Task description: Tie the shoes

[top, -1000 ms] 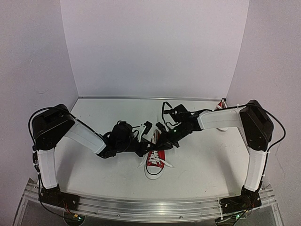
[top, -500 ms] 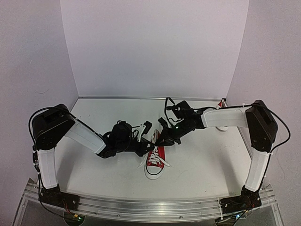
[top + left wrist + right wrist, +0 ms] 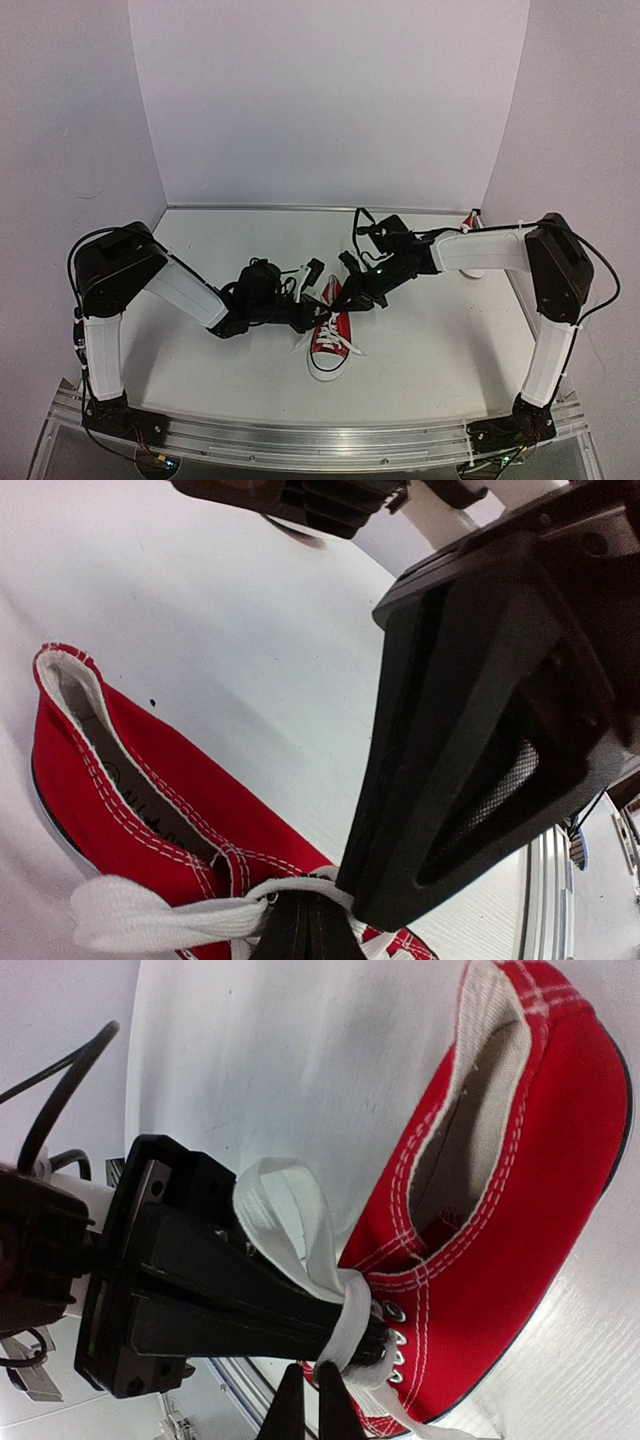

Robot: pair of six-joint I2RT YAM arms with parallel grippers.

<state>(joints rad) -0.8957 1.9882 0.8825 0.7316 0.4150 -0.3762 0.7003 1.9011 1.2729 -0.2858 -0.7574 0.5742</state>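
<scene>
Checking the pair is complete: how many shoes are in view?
2. One shoe lies mid-table; the other shoe is at the far right corner, mostly hidden behind the right arm.

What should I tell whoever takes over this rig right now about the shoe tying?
Left gripper: shut on a lace of the middle shoe, a loop of it wrapped round its fingers.
Right gripper: slightly open, tips beside that loop; grip unconfirmed.
Other shoe: far right corner, mostly hidden behind the right arm.
Done: no finished bow visible.
Left: bow on middle shoe; other shoe's laces not visible.
</scene>
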